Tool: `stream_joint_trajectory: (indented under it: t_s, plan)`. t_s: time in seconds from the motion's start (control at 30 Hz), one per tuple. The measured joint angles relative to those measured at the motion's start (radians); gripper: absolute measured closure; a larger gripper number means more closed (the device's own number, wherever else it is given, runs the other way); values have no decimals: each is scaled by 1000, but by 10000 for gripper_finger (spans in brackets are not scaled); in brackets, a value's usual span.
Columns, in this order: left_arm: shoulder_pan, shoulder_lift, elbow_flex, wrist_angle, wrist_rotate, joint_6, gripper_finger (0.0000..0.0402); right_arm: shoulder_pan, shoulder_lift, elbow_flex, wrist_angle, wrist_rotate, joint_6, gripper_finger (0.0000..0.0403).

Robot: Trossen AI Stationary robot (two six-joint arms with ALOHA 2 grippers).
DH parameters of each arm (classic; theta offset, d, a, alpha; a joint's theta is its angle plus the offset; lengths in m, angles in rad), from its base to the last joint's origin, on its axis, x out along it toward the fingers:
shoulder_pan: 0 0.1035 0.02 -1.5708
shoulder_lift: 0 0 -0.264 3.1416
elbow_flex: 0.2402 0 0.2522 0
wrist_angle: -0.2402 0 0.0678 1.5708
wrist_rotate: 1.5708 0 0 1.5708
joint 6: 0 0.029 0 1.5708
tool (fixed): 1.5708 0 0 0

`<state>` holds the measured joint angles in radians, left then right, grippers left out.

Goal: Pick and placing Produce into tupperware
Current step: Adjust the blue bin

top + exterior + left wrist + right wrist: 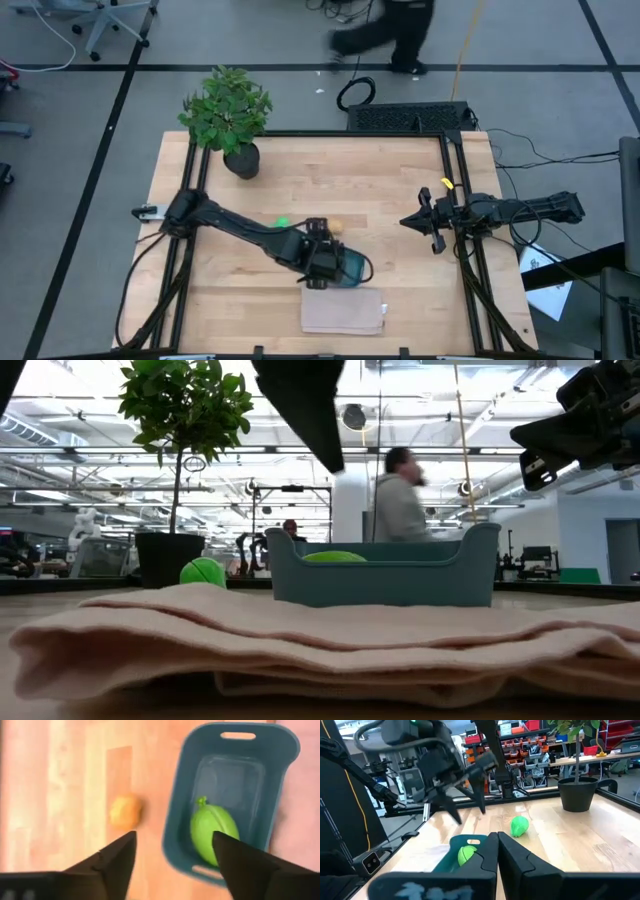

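Observation:
The teal tupperware (352, 270) (230, 795) (385, 568) sits on the wooden table and holds the lime-green piece (212, 834) (335, 557) (466, 854). The orange-tan piece (125, 812) (337, 227) lies on the wood just beyond the tupperware's far side. The bright green ball (282, 222) (519, 826) (203, 572) rests on the table farther left. My left gripper (325, 245) (172, 855) hovers open above the table, over the gap between the orange piece and the tupperware. My right gripper (405, 221) (497, 845) waits shut above the table's right side.
A folded beige cloth (343, 310) (320, 640) lies at the near edge, touching the tupperware's near side. A potted plant (232, 120) (577, 790) stands at the far left corner. A person (398, 500) walks beyond the far edge. Bare wood (400, 170) stretches between the arms.

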<state>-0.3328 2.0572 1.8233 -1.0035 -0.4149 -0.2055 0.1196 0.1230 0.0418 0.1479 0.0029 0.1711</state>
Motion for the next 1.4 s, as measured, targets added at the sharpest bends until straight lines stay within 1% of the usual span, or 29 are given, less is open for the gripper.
stream_joint_trajectory:
  t_s: [0.1,0.3,0.33,0.37,0.53,0.63,0.7,0.77,0.8,0.87,0.93,1.03,1.1,1.2,1.3,1.4]
  plan:
    - [-4,-23,0,6,-28,-5,215,0,0,0,-3,0,0,403]
    - [7,-29,0,9,-31,1,371,0,0,0,-3,0,0,403]
    - [7,-29,0,9,-31,2,386,0,0,0,-3,0,0,403]
    - [8,-29,0,11,-32,4,391,0,0,0,-3,-1,0,403]
    - [3,-30,-20,45,-76,28,380,0,0,0,-2,-3,0,403]
    - [-5,-38,-34,70,-81,30,389,0,0,0,-2,-3,0,403]
    - [-15,-47,-57,86,-106,29,398,0,0,0,-2,-3,0,403]
    - [-29,-71,-95,85,-151,16,397,0,0,0,-2,-4,0,403]
    - [-32,-93,-119,111,-173,8,396,0,0,0,-2,-4,0,403]
    - [-38,-155,-191,168,-189,-19,396,0,0,0,-2,-4,0,403]
    - [-34,-216,-289,253,-187,-43,399,0,1,0,-3,-4,0,403]
    - [-7,-302,-465,391,-152,-73,398,0,4,0,3,-4,12,403]
    - [14,-353,-578,518,-119,-95,400,0,6,0,0,-4,37,403]
    - [36,-401,-727,646,-96,-131,399,0,15,0,-1,-4,56,403]
    - [43,-420,-827,733,-75,-168,400,0,32,0,-3,-4,63,403]
    - [36,-425,-880,757,-73,-213,400,0,61,0,1,-4,71,403]
